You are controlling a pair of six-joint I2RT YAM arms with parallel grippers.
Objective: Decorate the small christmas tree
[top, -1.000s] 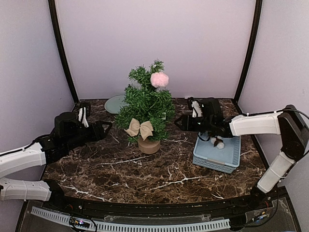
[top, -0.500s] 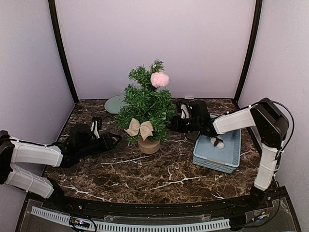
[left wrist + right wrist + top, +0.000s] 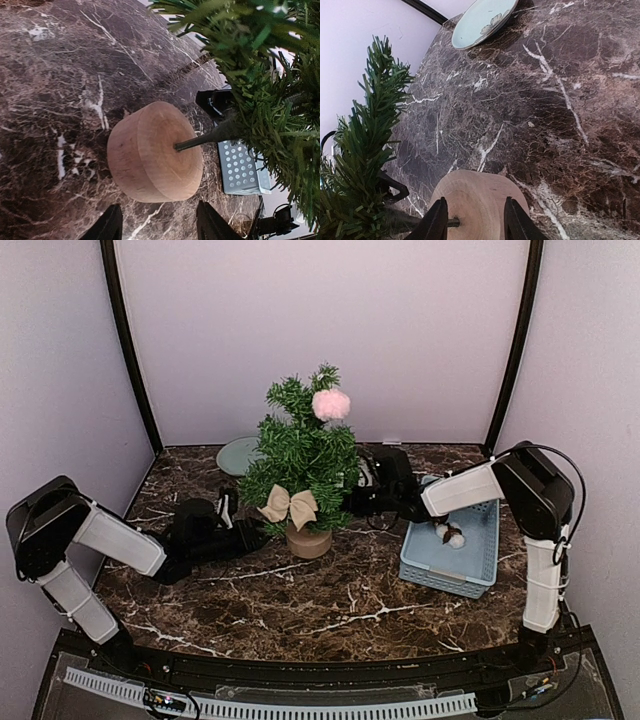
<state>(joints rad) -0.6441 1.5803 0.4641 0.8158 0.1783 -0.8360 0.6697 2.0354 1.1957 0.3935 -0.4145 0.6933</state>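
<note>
Mid-task. The left gripper (image 3: 159,209), spread and empty, has the stump (image 3: 155,160) just ahead. The tree (image 3: 300,455) already bears a bow (image 3: 288,505) and pompom (image 3: 330,405). The right gripper (image 3: 475,201), likewise spread, faces the stump; contact is unclear. Ornaments (image 3: 450,534), apparently unhung, lie in the basket (image 3: 440,580) behind it.

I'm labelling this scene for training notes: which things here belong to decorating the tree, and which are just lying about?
Job in hand: small christmas tree; beige bow and pink pompom on it; blue basket with ornaments inside.
Lying about: pale green plate behind the tree.
</note>
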